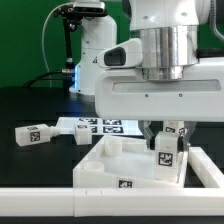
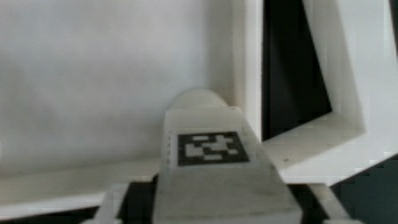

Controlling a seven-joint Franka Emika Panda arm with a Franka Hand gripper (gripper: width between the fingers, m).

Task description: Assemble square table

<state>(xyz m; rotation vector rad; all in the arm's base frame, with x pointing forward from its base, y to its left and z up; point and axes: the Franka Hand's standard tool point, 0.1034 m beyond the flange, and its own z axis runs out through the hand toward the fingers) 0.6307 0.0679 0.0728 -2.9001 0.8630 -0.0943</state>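
Observation:
The square table top [image 1: 100, 172] lies rim up near the front of the exterior view; the wrist view shows its flat inside [image 2: 89, 100] and a rim [image 2: 253, 60]. A white tagged leg [image 1: 164, 155] stands upright inside the top's right corner, and the wrist view looks down its tag [image 2: 214, 148]. My gripper [image 1: 160, 132] has come down over that leg. Its fingers [image 2: 118, 205] stand on either side of the leg, with a dark pad pressed against each side [image 2: 217, 205]. Another white stub [image 1: 112, 147] stands at the top's far left corner.
Loose tagged legs [image 1: 35, 135] lie on the black table to the exterior view's left. The marker board [image 1: 100, 125] lies behind the top. A long white rail [image 1: 40, 205] runs along the front edge. Part of a white robot arm [image 1: 68, 50] rises at the back.

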